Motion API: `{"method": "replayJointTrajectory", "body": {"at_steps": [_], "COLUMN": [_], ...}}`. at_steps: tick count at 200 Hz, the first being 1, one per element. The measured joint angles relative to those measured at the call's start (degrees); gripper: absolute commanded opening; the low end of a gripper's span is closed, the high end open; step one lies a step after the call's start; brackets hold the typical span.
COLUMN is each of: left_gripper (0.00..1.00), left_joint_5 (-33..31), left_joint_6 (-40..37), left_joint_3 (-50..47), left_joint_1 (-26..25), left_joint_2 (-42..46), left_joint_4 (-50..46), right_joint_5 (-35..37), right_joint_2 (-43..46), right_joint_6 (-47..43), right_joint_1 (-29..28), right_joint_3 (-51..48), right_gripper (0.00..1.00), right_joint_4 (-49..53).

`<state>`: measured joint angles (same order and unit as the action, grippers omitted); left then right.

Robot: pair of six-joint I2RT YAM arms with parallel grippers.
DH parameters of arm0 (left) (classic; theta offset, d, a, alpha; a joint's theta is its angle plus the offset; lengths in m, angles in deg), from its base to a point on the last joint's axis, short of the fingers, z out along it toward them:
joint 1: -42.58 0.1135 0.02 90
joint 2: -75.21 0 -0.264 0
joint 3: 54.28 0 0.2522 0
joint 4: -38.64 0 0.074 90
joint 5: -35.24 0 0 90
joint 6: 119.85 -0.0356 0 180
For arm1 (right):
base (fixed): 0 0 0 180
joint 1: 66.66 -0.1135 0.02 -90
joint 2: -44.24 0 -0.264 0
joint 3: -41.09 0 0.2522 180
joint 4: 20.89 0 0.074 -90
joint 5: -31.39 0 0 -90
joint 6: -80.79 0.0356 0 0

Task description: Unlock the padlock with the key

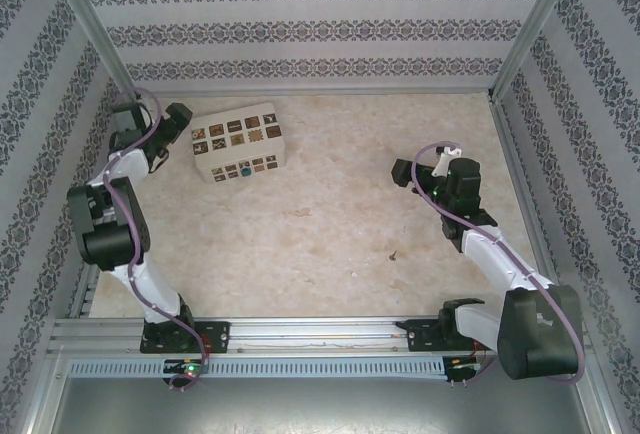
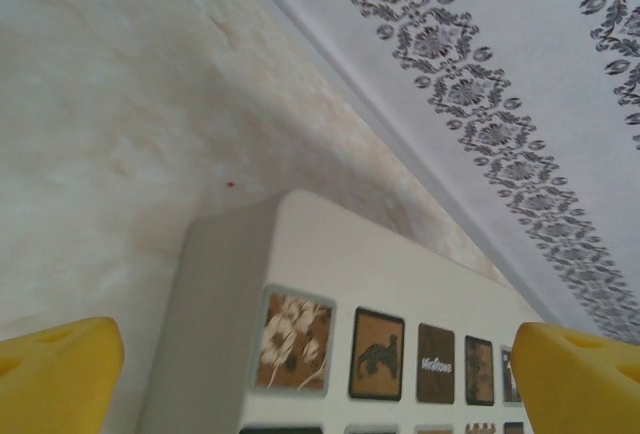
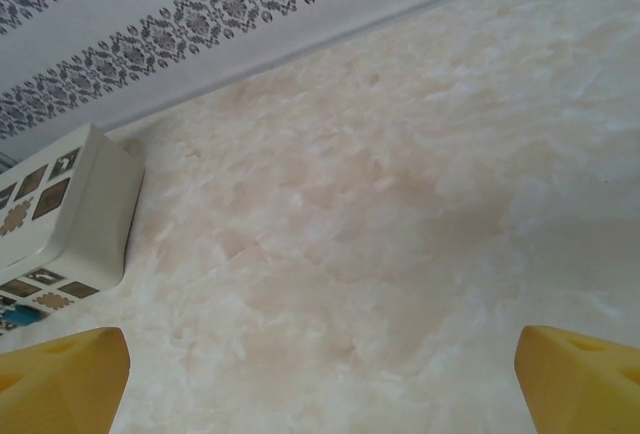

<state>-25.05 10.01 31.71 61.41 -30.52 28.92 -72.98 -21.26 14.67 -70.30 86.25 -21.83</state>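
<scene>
Here, setting: a pale marbled table (image 1: pixel 330 244) enclosed by walls papered in dark floral bands (image 1: pixel 300 29).
Cream box: a cream rectangular box topped with dark picture tiles (image 1: pixel 238 142) lies at the far left of the table, turned at a slant to the back wall.
Left gripper: the left gripper (image 1: pixel 175 139) sits just beside the box's left end. In the left wrist view its yellow fingertips (image 2: pixel 55 374) stand wide apart at the frame's lower corners. The box's tiled top (image 2: pixel 380 354) lies between them, and nothing is gripped.
Right gripper: the right gripper (image 1: pixel 415 166) hangs above bare table at the right, well apart from the box. In the right wrist view its yellow fingertips (image 3: pixel 60 379) are spread fully, with nothing between them except the marbled surface.
Small dark speck: a small dark speck (image 1: pixel 395 253) lies on the table near the right arm's forearm. It is too small to tell whether it is the padlock or the key.
</scene>
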Motion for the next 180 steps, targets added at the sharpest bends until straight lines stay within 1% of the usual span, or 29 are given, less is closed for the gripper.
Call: {"method": "replayJointTrajectory", "body": {"at_steps": [27,70,95,142,180], "left_gripper": [1.0,0.88,0.83,0.74,0.71], "left_joint_5": [3.85,8.52,10.82,13.27,14.86], "left_joint_6": [1.64,2.62,2.54,0.72,-3.34], "left_joint_3": [3.5,6.62,8.44,11.91,15.32], "left_joint_1": [0.0,0.0,-0.02,-0.11,-0.63], "left_joint_2": [-6.32,-13.46,-15.39,-17.94,-19.85], "left_joint_4": [0.26,0.22,0.17,-1.16,-4.9], "right_joint_5": [0.61,2.23,2.99,4.04,4.7], "right_joint_2": [0.07,1.01,1.03,0.81,0.31], "right_joint_6": [-0.24,-1.14,-1.4,-1.75,-1.99], "right_joint_1": [0.0,0.0,0.0,-0.02,-0.07], "right_joint_3": [0.98,1.51,1.51,1.51,1.51], "right_gripper": [0.98,0.98,0.98,0.98,0.98], "right_joint_4": [2.1,3.8,4.35,4.74,4.83]}}
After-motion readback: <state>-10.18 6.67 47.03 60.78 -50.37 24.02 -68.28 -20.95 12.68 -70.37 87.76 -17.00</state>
